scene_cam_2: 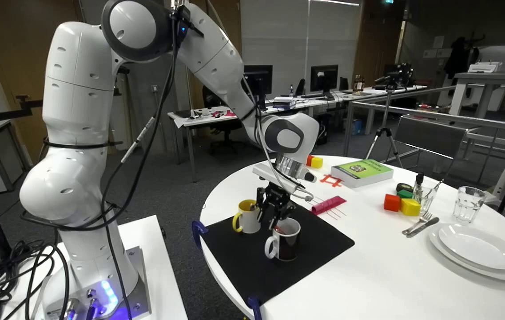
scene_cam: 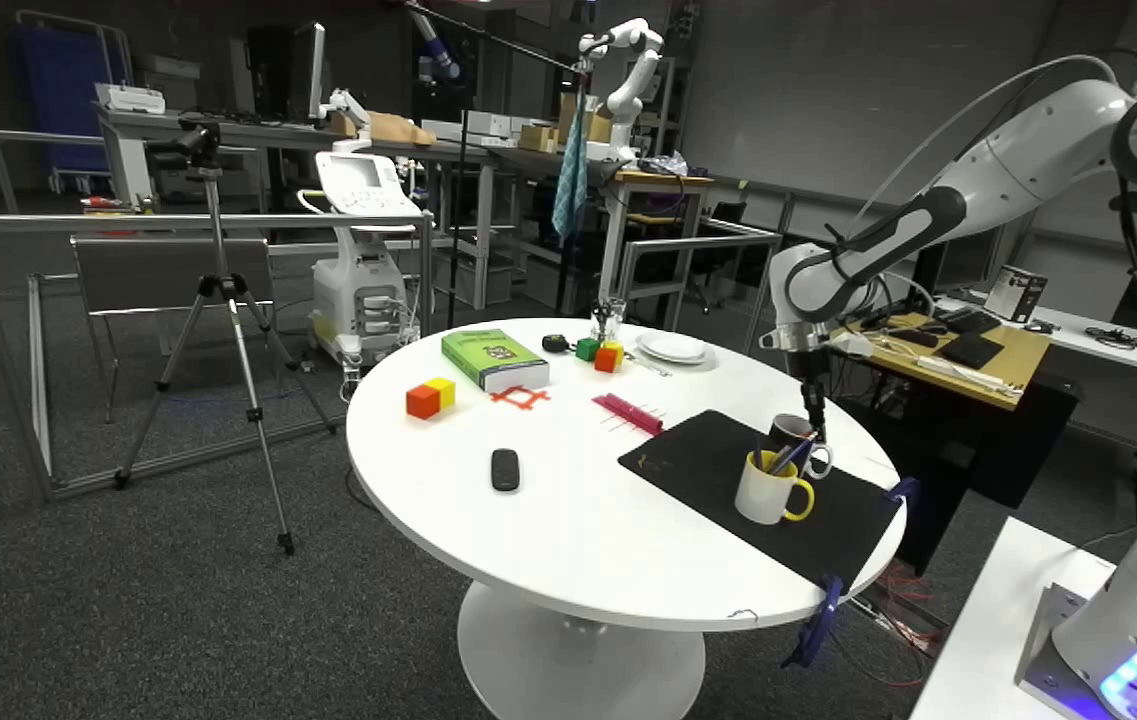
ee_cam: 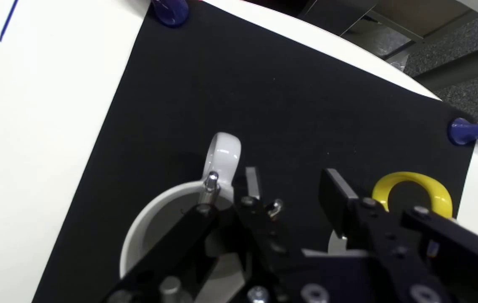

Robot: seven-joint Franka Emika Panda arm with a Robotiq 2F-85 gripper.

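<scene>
My gripper (ee_cam: 295,185) points down over the black mat, its fingers apart, between two mugs. Nothing is clamped between the pads. In the wrist view a dark-and-white mug (scene_cam_2: 288,249) with a white handle (ee_cam: 223,153) lies under the left finger (ee_cam: 253,183), which hides part of its rim. A metallic pen tip (ee_cam: 211,182) shows at that rim; another metallic tip (ee_cam: 275,208) shows beside the left finger's inner side, and I cannot tell if they touch. The white mug with a yellow handle (scene_cam: 763,495), holding pens (scene_cam: 783,460), stands near the right finger.
The black mat (scene_cam_2: 239,262) is clamped at the round table's edge by blue clamps (scene_cam: 823,620). Elsewhere on the table are a green book (scene_cam_2: 361,171), coloured blocks (scene_cam: 428,398), a pink piece with thin spikes (scene_cam_2: 328,204), plates (scene_cam_2: 479,246), a glass (scene_cam_2: 467,203) and a dark handheld device (scene_cam: 505,470).
</scene>
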